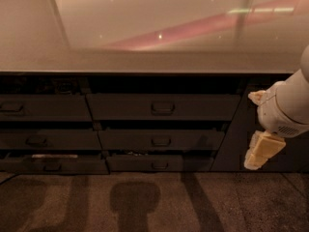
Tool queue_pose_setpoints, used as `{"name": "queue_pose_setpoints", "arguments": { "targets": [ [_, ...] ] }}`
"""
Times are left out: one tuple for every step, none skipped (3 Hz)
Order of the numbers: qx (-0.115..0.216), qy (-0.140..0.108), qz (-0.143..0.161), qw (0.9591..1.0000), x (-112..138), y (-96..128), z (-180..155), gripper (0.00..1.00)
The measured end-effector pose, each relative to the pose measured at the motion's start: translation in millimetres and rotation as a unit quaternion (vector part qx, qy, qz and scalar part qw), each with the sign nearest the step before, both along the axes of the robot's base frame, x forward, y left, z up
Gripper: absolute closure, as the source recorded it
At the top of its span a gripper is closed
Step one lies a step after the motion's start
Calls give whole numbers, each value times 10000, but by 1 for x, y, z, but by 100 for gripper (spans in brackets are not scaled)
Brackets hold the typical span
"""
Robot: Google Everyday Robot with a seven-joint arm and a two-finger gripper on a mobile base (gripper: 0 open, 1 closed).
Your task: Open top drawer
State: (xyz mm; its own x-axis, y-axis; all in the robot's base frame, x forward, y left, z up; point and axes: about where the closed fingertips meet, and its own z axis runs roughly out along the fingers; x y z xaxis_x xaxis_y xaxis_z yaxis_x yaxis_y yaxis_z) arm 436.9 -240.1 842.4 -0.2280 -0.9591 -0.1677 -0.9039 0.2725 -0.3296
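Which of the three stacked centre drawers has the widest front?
The top drawer, just under the counter; the middle drawer and bottom drawer are narrower, shallower. The tool hangs right of the stack.

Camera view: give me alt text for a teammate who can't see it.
The gripper hangs low at the right end of the dark cabinet, right of the top drawer and apart from its central handle; the drawer looks not yet pulled out. Two more drawer rows sit below it, under a glossy countertop.
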Motion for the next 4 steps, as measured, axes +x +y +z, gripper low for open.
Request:
{"name": "queue_pose_setpoints", "arguments": {
  "targets": [
    [0, 0, 0, 10000, 0, 0, 0, 0],
    [-52, 42, -82, 9999, 3, -1, -3, 0],
    [-208, -3, 108, 9997, 3, 39, -17, 0],
    [-480, 104, 530, 9974, -12, 98, -48, 0]
  ]
}}
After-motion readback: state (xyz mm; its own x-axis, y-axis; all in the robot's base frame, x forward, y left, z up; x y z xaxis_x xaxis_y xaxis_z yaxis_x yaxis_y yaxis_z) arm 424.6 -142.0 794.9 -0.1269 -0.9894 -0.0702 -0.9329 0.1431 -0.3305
